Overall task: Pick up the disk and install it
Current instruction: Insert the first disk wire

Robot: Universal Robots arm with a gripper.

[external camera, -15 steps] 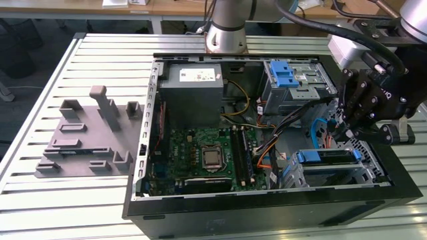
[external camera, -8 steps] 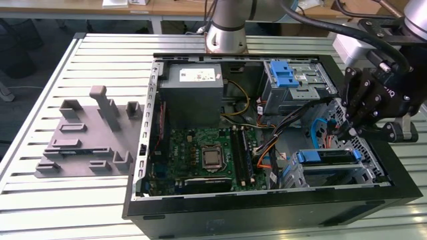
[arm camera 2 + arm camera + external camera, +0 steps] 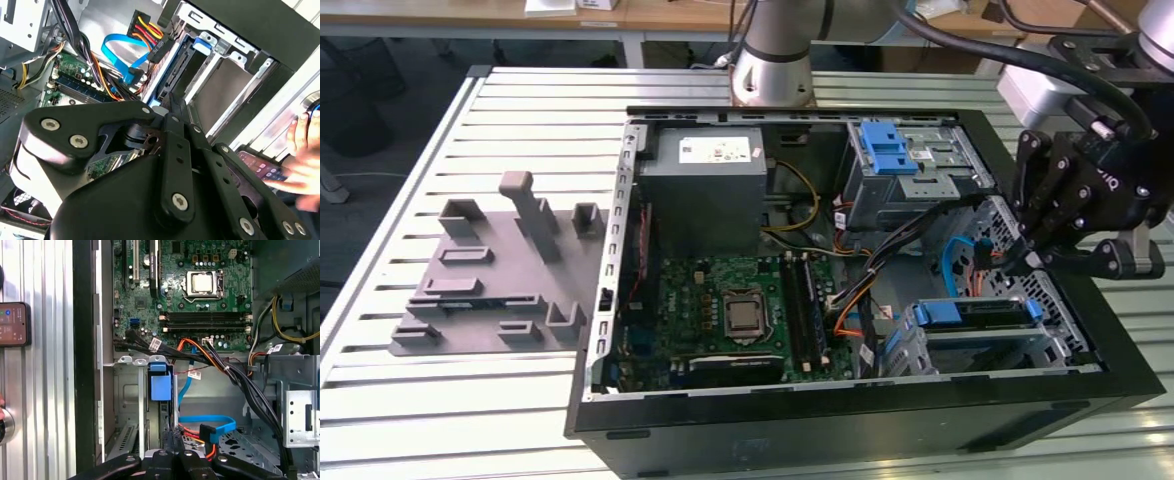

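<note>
Inside the open computer case (image 3: 854, 420), the disk (image 3: 971, 314) sat seated in its bay, while the pincer (image 3: 1034, 262) hovered just above, its grip impossible to tell.

Exterior view high over open computer case (image 3: 854, 420), both wrist views close inside it

Robotics lab or workshop: open computer case (image 3: 854, 420) on slatted aluminium bench (image 3: 440, 400), desks (image 3: 640, 15) behind.
</note>
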